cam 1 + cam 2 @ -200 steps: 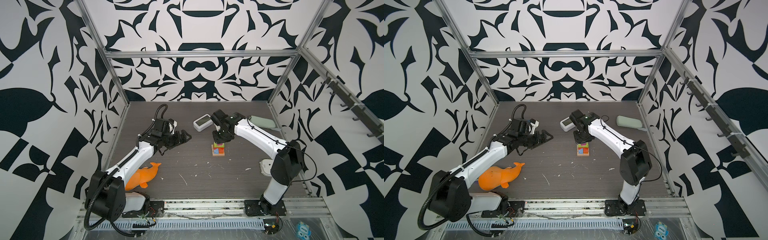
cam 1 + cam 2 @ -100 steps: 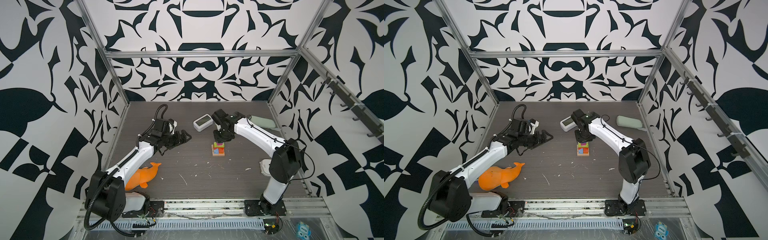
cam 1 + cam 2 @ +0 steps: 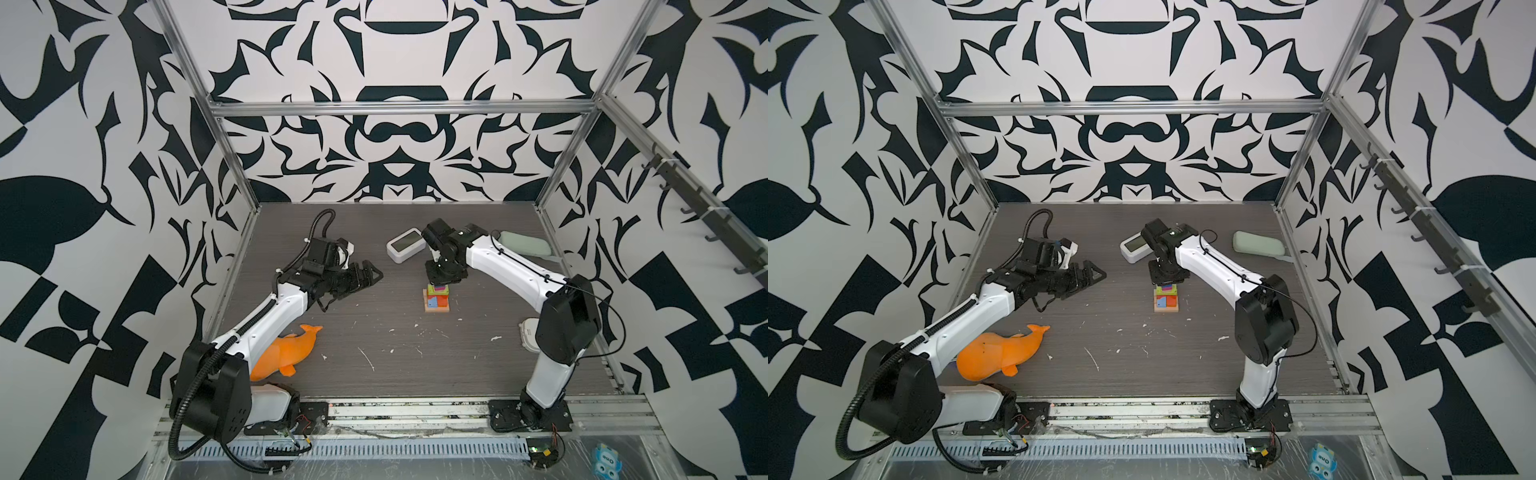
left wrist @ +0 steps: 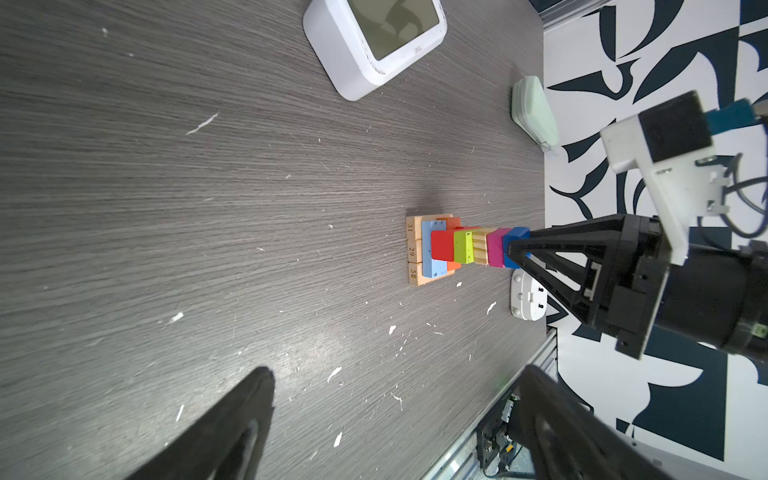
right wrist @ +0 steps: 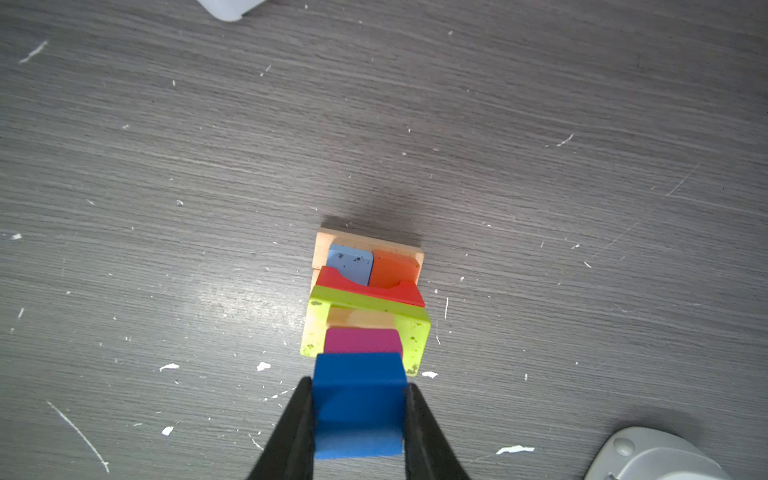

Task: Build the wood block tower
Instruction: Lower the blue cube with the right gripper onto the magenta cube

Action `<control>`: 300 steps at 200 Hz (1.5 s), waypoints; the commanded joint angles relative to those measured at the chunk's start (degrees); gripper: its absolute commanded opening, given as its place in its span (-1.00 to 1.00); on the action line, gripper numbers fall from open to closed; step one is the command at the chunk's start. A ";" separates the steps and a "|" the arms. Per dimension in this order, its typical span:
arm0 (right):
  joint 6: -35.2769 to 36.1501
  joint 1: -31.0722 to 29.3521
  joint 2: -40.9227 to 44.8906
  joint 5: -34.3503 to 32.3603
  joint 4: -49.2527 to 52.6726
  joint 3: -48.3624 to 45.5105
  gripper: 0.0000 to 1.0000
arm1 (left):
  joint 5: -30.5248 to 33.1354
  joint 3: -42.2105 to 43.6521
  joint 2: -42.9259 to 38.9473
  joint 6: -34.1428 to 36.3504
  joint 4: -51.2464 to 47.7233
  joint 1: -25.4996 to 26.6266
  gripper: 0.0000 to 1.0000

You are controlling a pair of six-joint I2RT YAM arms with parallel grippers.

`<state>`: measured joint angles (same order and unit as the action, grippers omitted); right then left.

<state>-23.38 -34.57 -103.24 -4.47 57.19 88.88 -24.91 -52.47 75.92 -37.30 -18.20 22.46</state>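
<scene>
The tower [image 3: 436, 298] [image 3: 1167, 300] stands mid-table: tan bars at the base, light blue and orange bars on them, then red, lime green, a tan piece and a magenta cube [image 5: 361, 340]. A dark blue cube [image 5: 359, 399] [image 4: 513, 245] rests against the magenta cube at the top. My right gripper [image 5: 358, 383] [image 3: 442, 276] points straight down over the tower, shut on that dark blue cube. My left gripper [image 3: 370, 274] [image 4: 397, 372] hovers open and empty to the left of the tower, well apart from it.
A white digital clock [image 3: 405, 245] lies behind the tower, close to the right wrist. An orange dolphin toy [image 3: 286, 353] lies front left by the left arm. A pale green case [image 3: 523, 245] sits back right. A small white device [image 3: 528, 334] sits by the right arm's base.
The right arm's elbow has shifted slightly while its gripper stays over the tower top with the dark blue cube. The left arm has not moved.
</scene>
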 commanded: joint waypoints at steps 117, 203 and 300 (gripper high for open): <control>0.41 0.18 0.38 -0.45 0.67 1.34 -0.26 | -0.35 0.49 -0.60 0.12 0.02 -0.29 0.89; 0.43 0.15 0.14 0.76 0.65 1.89 -0.04 | -0.26 0.16 -0.93 0.43 -0.54 -0.27 0.89; -0.16 0.14 0.32 0.54 0.48 0.94 0.11 | -0.26 0.27 -0.69 0.38 -0.39 -0.25 0.89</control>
<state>-22.96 -34.57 -103.24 -3.36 57.19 88.88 -24.88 -52.47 75.92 -37.28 -18.24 22.46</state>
